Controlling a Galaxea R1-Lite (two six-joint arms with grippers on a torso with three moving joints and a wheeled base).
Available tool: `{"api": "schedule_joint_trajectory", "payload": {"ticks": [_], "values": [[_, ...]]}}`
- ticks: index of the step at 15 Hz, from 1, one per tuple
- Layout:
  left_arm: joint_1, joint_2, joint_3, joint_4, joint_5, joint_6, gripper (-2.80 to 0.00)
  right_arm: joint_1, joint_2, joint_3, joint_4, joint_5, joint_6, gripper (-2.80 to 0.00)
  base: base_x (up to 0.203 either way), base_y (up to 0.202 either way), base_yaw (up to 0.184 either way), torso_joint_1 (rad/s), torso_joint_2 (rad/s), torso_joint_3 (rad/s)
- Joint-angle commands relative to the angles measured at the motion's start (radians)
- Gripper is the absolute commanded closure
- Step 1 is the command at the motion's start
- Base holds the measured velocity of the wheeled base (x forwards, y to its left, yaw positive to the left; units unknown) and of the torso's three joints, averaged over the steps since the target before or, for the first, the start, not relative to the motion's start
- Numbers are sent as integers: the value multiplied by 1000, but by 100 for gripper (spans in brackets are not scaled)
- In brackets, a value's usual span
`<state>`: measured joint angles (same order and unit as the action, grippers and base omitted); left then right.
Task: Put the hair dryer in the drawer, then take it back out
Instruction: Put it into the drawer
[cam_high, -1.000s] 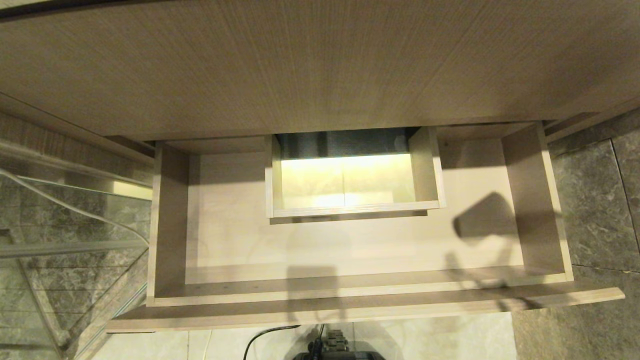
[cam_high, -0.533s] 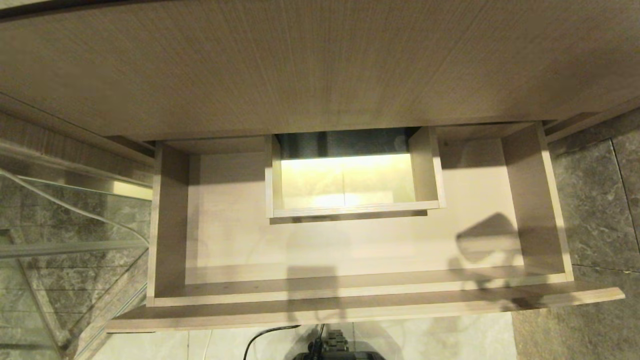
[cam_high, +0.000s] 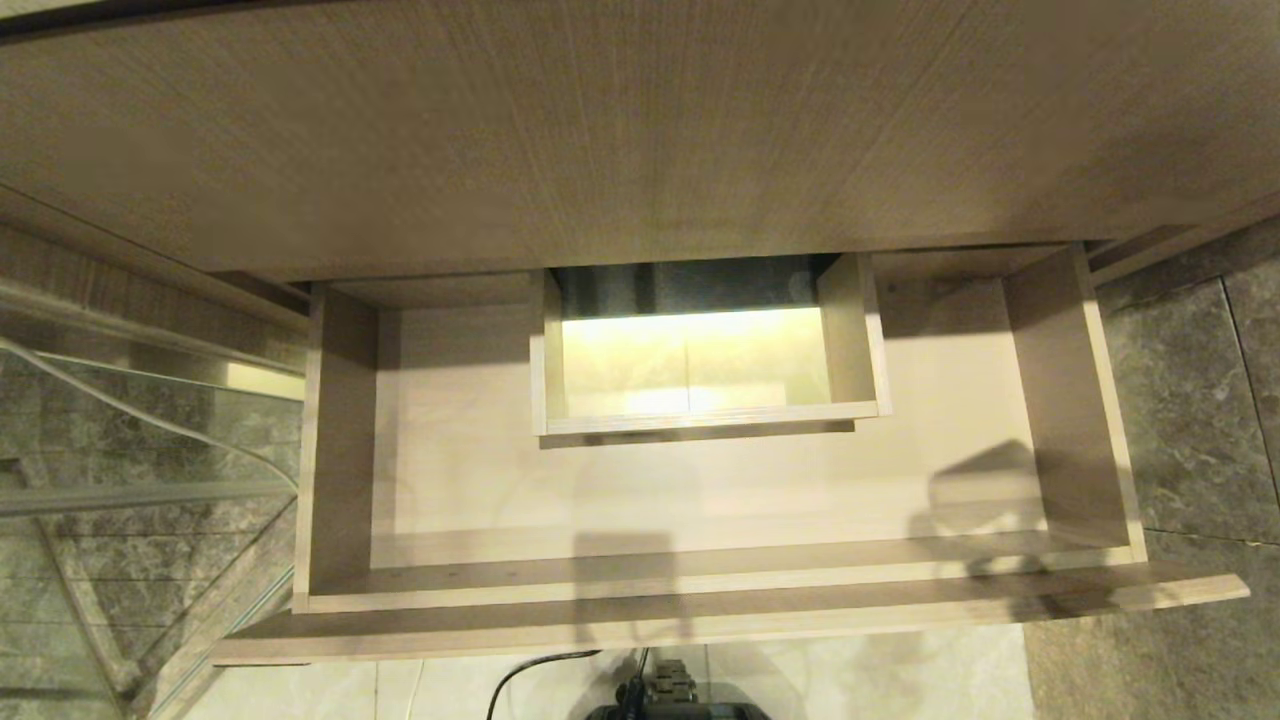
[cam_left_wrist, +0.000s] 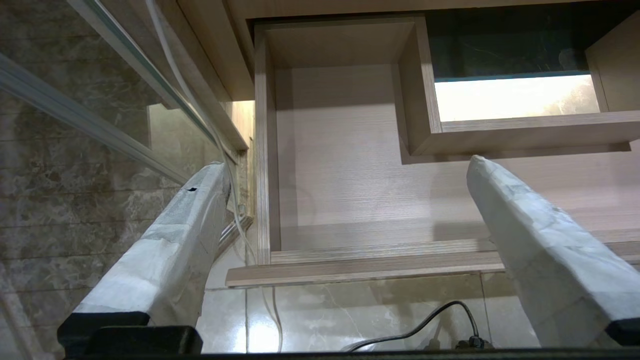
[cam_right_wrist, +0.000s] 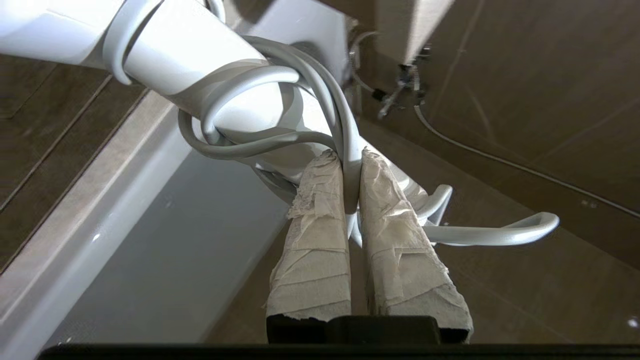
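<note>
Hair dryer (cam_right_wrist: 200, 65) cord (white) between right jaws

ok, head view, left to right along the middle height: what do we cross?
Glass panel → drawer's left wall → boxed cut-out at mid-back → drawer's right wall → dark stone floor tiles. Neither gripper nor the hair dryer shows in this view.
</note>
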<state>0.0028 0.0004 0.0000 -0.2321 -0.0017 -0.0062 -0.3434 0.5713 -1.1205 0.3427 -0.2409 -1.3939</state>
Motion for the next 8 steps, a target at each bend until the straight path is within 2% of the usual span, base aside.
{"api": "schedule_joint_trajectory", "payload": {"ticks": [1,8], "values": [[0,0,40,-1,0,0,-280,0,35,32,2,-2,-5,0,0,0,0,0,0,0],[0,0,40,-3,0,-1,-280,1,99,94,49,0,2,0,0,0,0,0,0,0]]}}
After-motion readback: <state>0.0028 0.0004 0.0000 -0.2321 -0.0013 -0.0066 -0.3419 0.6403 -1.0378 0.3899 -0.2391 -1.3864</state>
